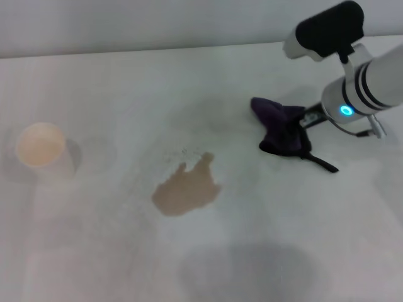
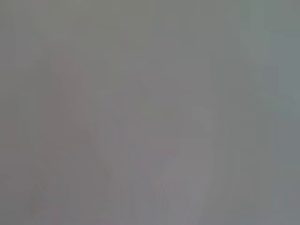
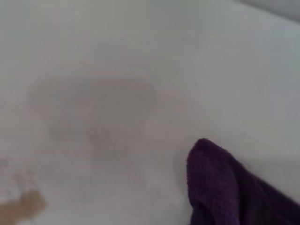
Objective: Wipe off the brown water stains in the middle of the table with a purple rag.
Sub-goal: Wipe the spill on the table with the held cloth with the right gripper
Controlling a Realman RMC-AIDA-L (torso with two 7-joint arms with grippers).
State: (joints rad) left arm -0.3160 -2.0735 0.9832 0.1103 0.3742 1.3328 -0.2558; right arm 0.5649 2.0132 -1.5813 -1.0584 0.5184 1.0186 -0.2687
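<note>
At the far left of the head view a paper cup (image 1: pixel 41 148) stands upright on the white tabletop (image 1: pixel 94 251), its open mouth showing, well apart from everything else. Further right, just below the middle of the frame, the stain (image 1: pixel 186 187) lies as a flat tan blotch with an uneven outline and a few small specks just above it. A soft grey shadow sits on the tabletop below it, near the lower edge. To the right of the stain, in the upper right part of the frame, the rag (image 1: pixel 281 129) is bunched and partly lifted, its lower edge at or close to the tabletop and its thin black loop trailing down to the right; rag and stain are near each other but clearly apart. The right gripper (image 1: pixel 308 117) comes in from the right edge on its white arm with a blue-lit ring, and its fingers are clamped on the rag's right side. In the right wrist view the rag (image 3: pixel 234 192) fills the lower right corner, while the stain (image 3: pixel 23 206) shows at the lower left. The left wrist view shows only a grey blur, and the left gripper appears nowhere.
</note>
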